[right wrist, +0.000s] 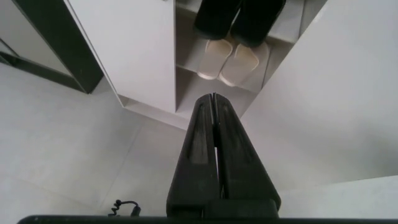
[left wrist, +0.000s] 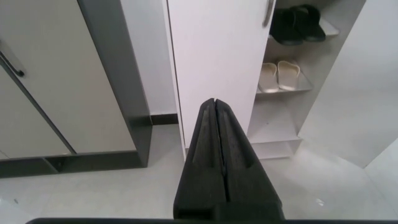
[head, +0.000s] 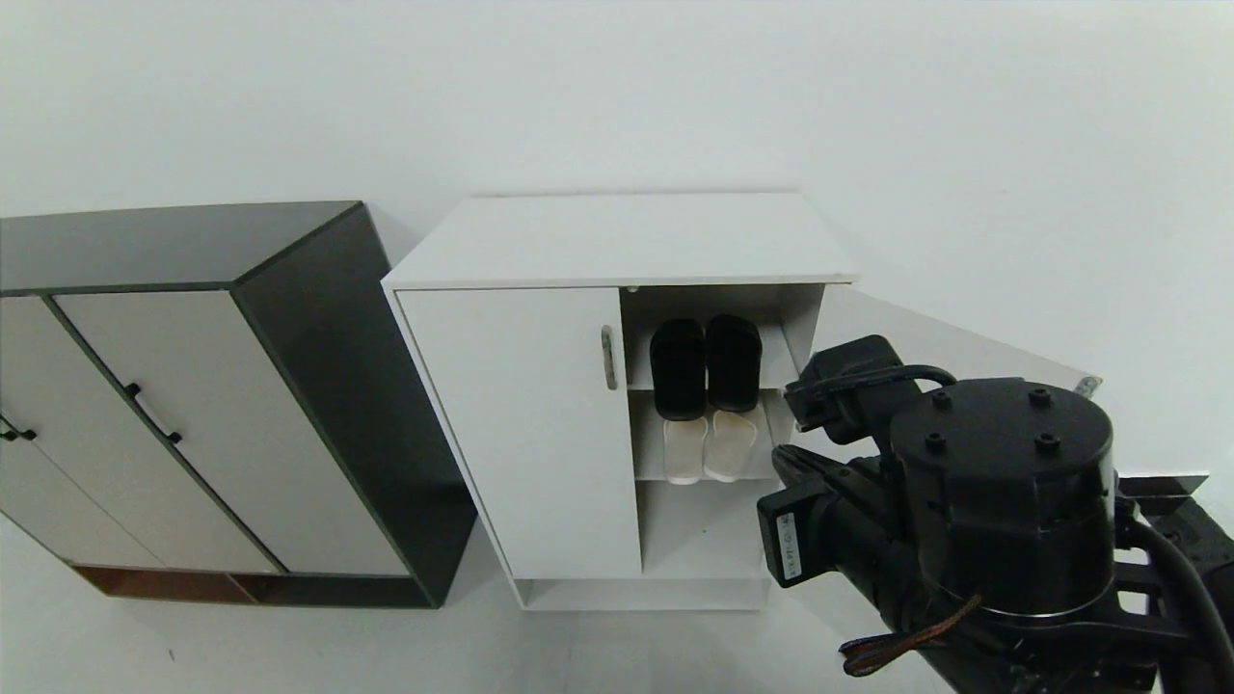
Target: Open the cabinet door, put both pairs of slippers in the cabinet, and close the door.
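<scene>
Against a plain white wall [head: 964, 116] and on a pale floor [head: 289, 646], a white cabinet [head: 617, 241] is seen beside a dark cabinet [head: 328, 386] with light doors. The white cabinet's left door [head: 521, 424] is shut, with its handle [head: 608, 357] at the inner edge. The right door [left wrist: 348, 93] is swung wide open, so the shelves are exposed.

Both pairs of slippers are shown inside the open half. The black slippers [head: 704, 366] are placed side by side on the upper shelf. The white slippers [head: 709, 445] are set side by side on the shelf directly below them.

The left gripper [left wrist: 214, 102] is held above the floor in front of the shut left door. Its fingers are pressed flat together and nothing is caught between them. The right gripper [right wrist: 214, 98] is held over the floor in front of the open compartment, near the white slippers but apart from them. Its fingers are likewise closed against each other, and nothing is gripped.
</scene>
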